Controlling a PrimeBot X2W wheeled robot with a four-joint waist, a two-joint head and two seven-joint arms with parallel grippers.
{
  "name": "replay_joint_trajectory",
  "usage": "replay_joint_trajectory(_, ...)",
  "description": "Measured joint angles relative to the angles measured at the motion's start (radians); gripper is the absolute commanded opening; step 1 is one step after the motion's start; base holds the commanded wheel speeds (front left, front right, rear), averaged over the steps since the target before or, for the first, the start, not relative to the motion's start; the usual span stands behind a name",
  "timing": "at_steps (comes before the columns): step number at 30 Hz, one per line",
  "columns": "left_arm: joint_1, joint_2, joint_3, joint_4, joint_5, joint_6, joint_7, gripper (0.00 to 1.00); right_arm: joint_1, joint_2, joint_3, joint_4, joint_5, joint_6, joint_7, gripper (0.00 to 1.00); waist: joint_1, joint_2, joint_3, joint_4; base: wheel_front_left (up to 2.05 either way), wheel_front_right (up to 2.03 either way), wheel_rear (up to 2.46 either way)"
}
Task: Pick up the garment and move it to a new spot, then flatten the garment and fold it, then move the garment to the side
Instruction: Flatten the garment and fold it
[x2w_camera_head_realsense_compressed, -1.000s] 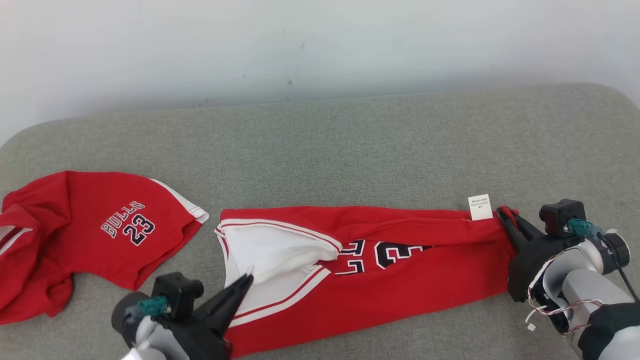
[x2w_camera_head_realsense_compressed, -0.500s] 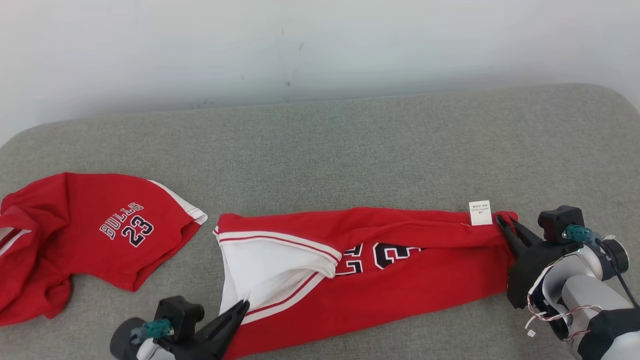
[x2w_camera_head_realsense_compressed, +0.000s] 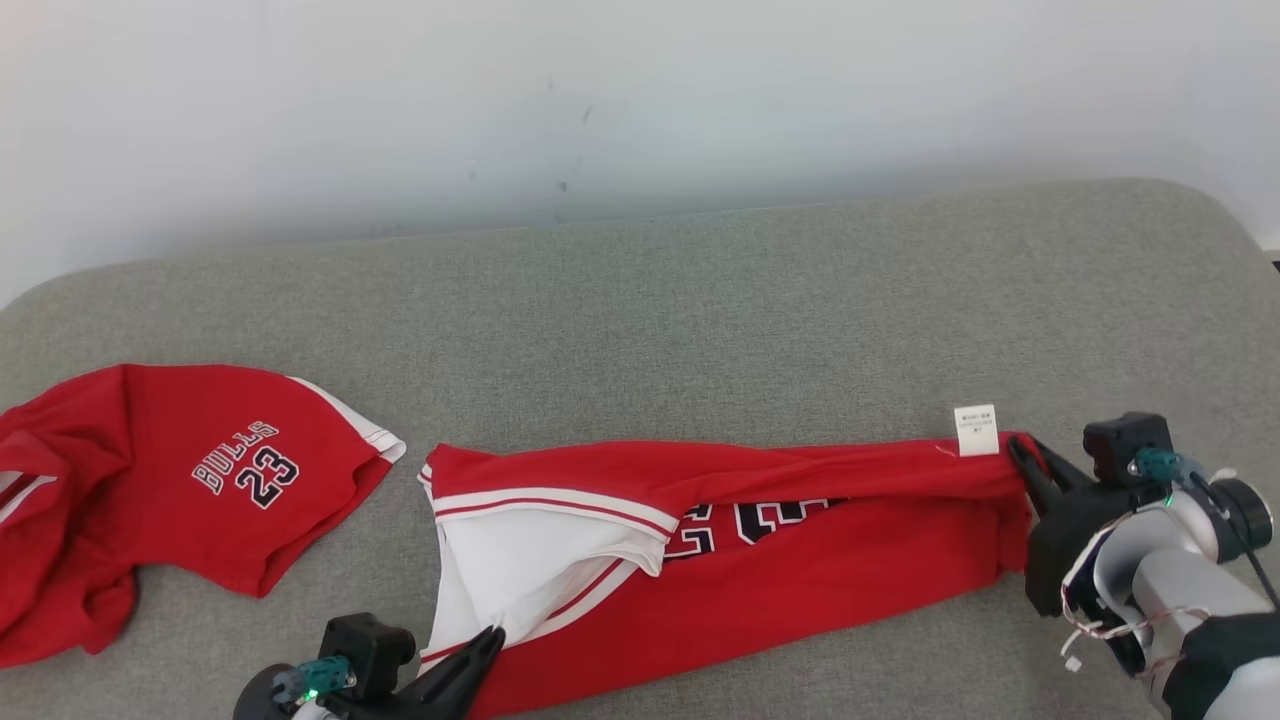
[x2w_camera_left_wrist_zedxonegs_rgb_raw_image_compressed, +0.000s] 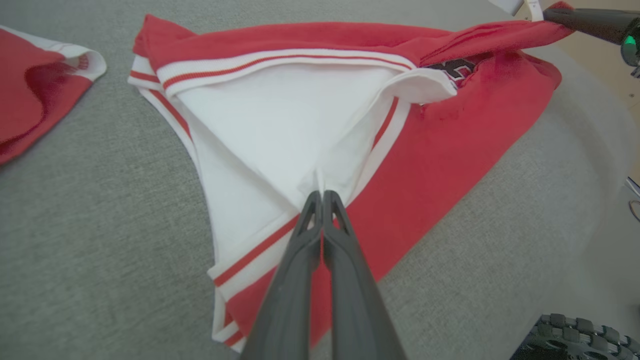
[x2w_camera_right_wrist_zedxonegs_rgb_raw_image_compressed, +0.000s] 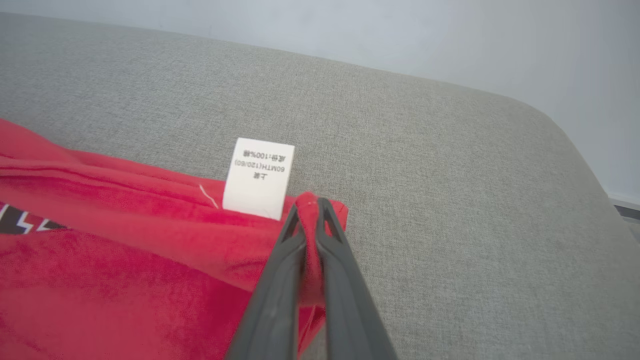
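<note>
The garment (x2w_camera_head_realsense_compressed: 800, 570) is a red jersey with white trim, stretched left to right across the grey cushion. My left gripper (x2w_camera_head_realsense_compressed: 492, 635) is shut on its white inner cloth near the front edge; in the left wrist view the left gripper (x2w_camera_left_wrist_zedxonegs_rgb_raw_image_compressed: 320, 192) pinches a fold of that white cloth of the garment (x2w_camera_left_wrist_zedxonegs_rgb_raw_image_compressed: 450, 150). My right gripper (x2w_camera_head_realsense_compressed: 1018, 445) is shut on the red corner at the far right, beside a white care label (x2w_camera_head_realsense_compressed: 976, 430). The right wrist view shows the right gripper (x2w_camera_right_wrist_zedxonegs_rgb_raw_image_compressed: 310, 202) clamped on the garment (x2w_camera_right_wrist_zedxonegs_rgb_raw_image_compressed: 100, 280), with the label (x2w_camera_right_wrist_zedxonegs_rgb_raw_image_compressed: 258, 177) just to its left.
A second red garment (x2w_camera_head_realsense_compressed: 150, 470) printed BULLS 23 lies crumpled at the left, seen as the second red garment (x2w_camera_left_wrist_zedxonegs_rgb_raw_image_compressed: 30, 100) in the left wrist view. The grey cushion (x2w_camera_head_realsense_compressed: 700, 320) runs back to a white wall (x2w_camera_head_realsense_compressed: 600, 100). Its rounded end lies close on the right.
The head camera has shifted slightly. My left gripper has drawn back toward the near edge, pulling the white cloth with it. The right gripper keeps its hold on the red corner.
</note>
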Motion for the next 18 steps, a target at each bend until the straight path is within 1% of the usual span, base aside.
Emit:
replay_joint_trajectory(7,0.0,-0.015,0.003,0.007,0.0,-0.01,0.0,0.0,-0.073,0.007,0.003,0.025,-0.002,-0.004,0.004,0.0,0.0,0.0,-0.002,0.001,0.0,0.0,0.0)
replay_joint_trajectory(10,-0.001,-0.027,0.001,0.011,0.001,-0.016,0.0,0.0,-0.073,0.006,0.005,0.049,-0.004,-0.008,0.013,0.0,0.0,0.0,-0.003,0.011,0.0,0.0,0.0)
replay_joint_trajectory(18,0.016,-0.026,0.001,0.031,0.0,-0.023,0.0,0.0,-0.072,0.014,0.018,0.097,-0.01,-0.008,0.03,0.0,0.0,0.0,-0.019,0.028,0.0,0.0,0.0)
